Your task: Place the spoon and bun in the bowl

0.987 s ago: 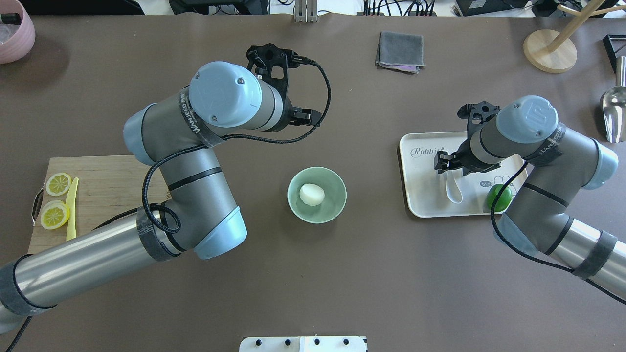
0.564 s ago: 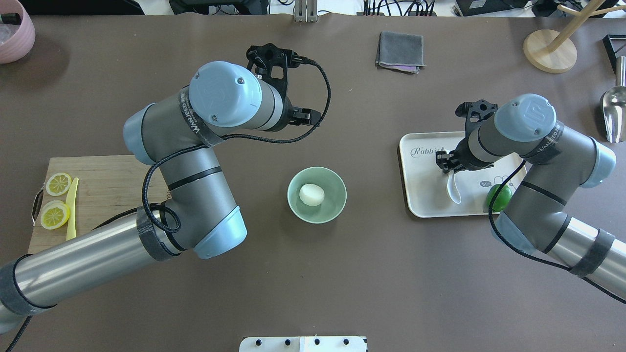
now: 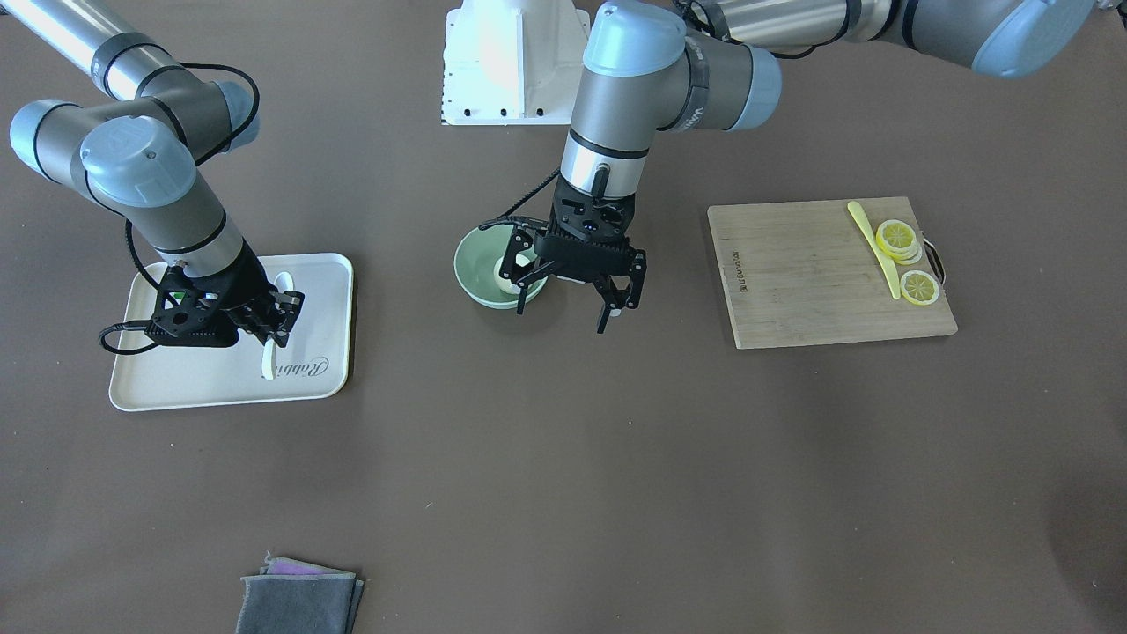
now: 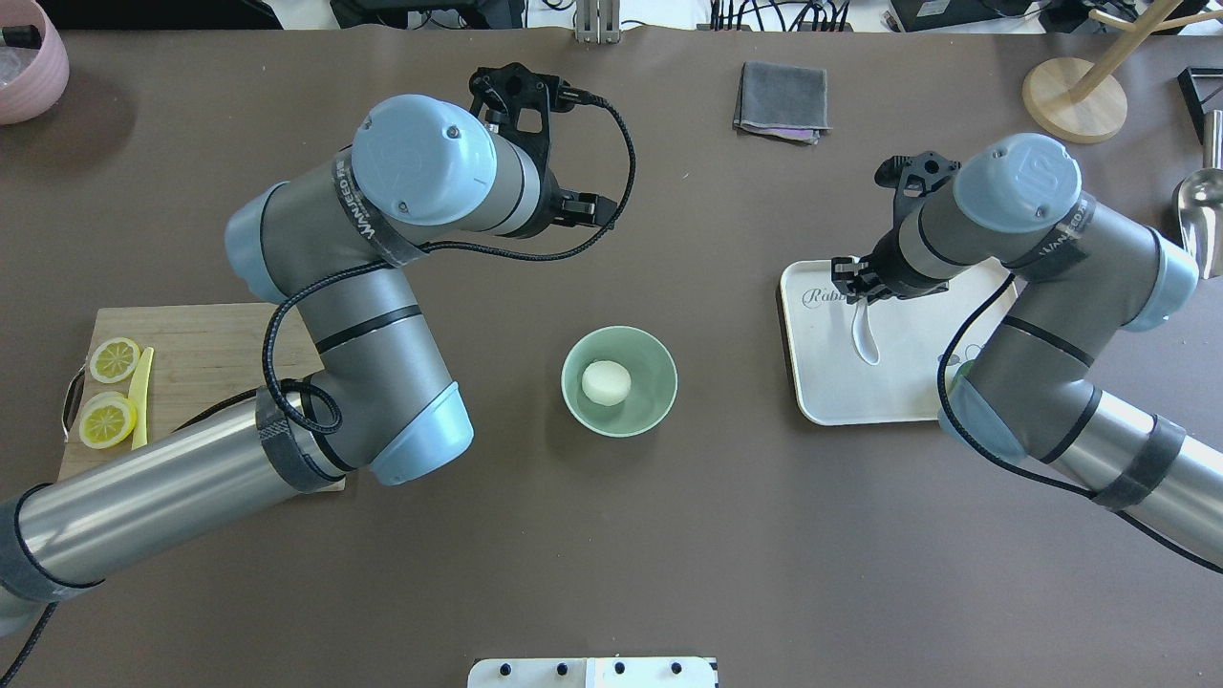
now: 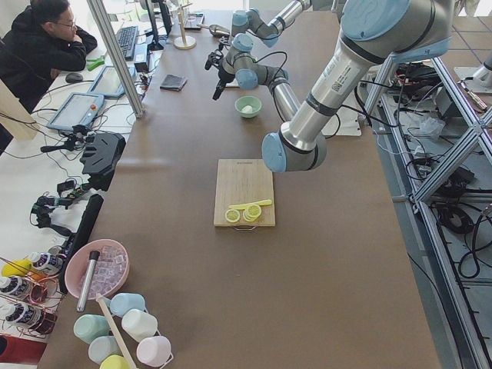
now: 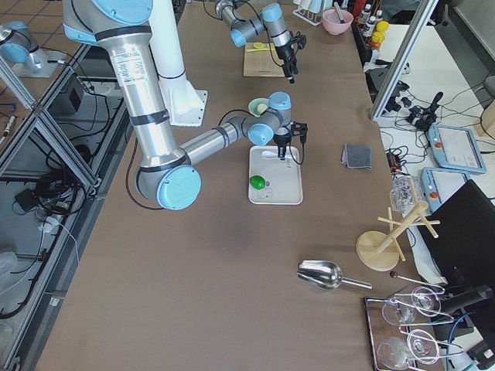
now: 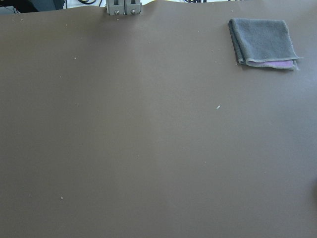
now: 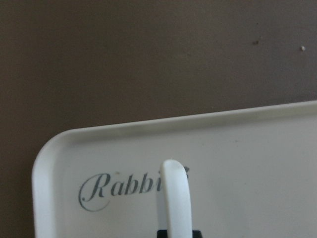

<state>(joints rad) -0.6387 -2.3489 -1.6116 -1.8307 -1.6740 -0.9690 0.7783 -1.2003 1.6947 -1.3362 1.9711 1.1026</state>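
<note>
Spoon [image 4: 865,336] sits pinched in the right gripper [image 4: 857,291] over the tray [image 4: 829,382]; left gripper [image 3: 568,310] hangs spread; bun [image 4: 607,380] in bowl [image 4: 661,403].

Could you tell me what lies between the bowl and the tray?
Nothing: in the overhead view only bare brown table separates the bowl from the tray.

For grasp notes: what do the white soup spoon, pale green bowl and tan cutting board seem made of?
White soup spoon: glossy, opaque; likely glazed ceramic or melamine. Pale mint-green round bowl: smooth, faint sheen; ceramic or plastic, unclear. Tan rectangular cutting board: matte, striped grain; wood or bamboo.
</note>
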